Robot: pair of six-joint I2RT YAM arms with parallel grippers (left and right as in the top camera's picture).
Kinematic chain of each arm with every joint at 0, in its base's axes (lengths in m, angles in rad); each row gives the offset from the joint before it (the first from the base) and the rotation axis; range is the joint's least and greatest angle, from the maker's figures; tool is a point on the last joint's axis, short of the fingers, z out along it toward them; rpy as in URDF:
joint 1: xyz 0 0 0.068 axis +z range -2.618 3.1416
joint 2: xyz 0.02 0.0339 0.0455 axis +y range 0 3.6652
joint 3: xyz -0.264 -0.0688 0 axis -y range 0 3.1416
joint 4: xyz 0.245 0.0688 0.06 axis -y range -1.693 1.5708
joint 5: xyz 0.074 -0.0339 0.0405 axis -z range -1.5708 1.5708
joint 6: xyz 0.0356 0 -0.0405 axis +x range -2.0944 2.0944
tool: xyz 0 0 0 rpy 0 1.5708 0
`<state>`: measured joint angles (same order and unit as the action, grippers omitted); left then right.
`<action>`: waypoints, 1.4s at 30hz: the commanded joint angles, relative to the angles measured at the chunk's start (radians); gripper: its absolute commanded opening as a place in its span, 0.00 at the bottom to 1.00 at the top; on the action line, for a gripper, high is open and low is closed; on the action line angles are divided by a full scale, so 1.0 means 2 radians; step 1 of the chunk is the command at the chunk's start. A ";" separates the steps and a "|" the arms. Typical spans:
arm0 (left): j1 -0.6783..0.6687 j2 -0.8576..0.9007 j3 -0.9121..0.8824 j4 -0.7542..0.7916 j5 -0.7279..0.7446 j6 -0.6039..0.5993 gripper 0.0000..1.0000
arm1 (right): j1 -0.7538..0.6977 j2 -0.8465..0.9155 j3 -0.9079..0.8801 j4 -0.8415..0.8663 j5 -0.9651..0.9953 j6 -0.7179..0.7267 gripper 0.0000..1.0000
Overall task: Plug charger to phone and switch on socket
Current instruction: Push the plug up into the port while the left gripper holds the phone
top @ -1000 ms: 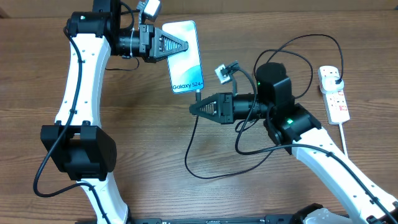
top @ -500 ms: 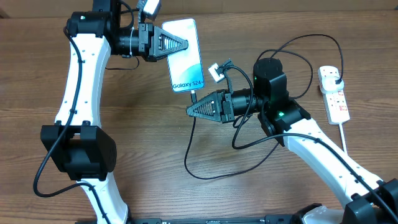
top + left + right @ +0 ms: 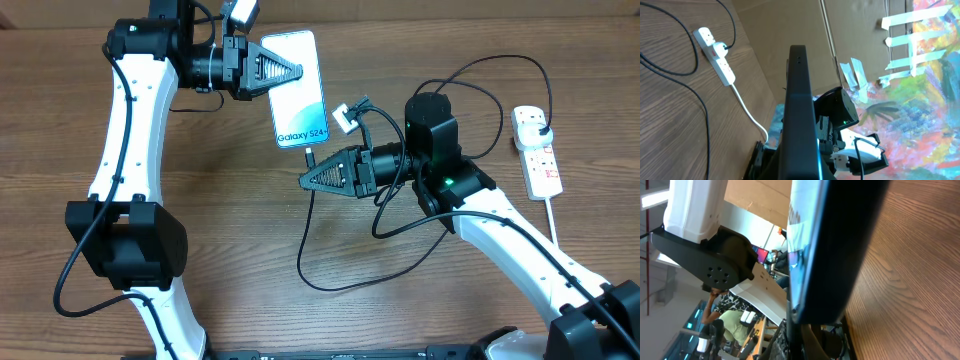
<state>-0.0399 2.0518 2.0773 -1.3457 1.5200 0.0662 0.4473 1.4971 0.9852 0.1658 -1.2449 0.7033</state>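
My left gripper is shut on the phone and holds it above the table with its lit blue screen facing up. The phone shows edge-on in the left wrist view and in the right wrist view. My right gripper is shut on the charger just behind its connector tip. The tip sits at the phone's lower edge; I cannot tell if it is seated. The socket lies at the far right with the white plug in it.
The charger cable loops over the wood table between the right arm and the socket. The socket and its white cord also show in the left wrist view. The left arm's base stands at the front left.
My right arm has shifted slightly left with the cable in its jaws. The left arm and phone have not moved.
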 commanded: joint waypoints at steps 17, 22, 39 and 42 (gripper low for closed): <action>-0.013 -0.009 0.015 0.001 0.031 0.003 0.04 | 0.001 0.000 -0.002 0.023 0.006 0.015 0.04; -0.013 -0.009 0.014 0.001 0.031 0.003 0.04 | 0.001 0.000 -0.002 0.025 0.005 0.017 0.04; -0.014 -0.009 0.014 0.004 0.031 0.002 0.04 | 0.000 0.000 -0.002 0.025 0.031 0.017 0.04; -0.014 -0.009 0.014 0.003 0.031 0.002 0.04 | 0.000 0.000 -0.002 0.026 0.043 0.017 0.04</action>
<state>-0.0593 2.0518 2.0777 -1.3373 1.5341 0.0582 0.4477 1.4971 0.9852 0.2089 -1.2152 0.7326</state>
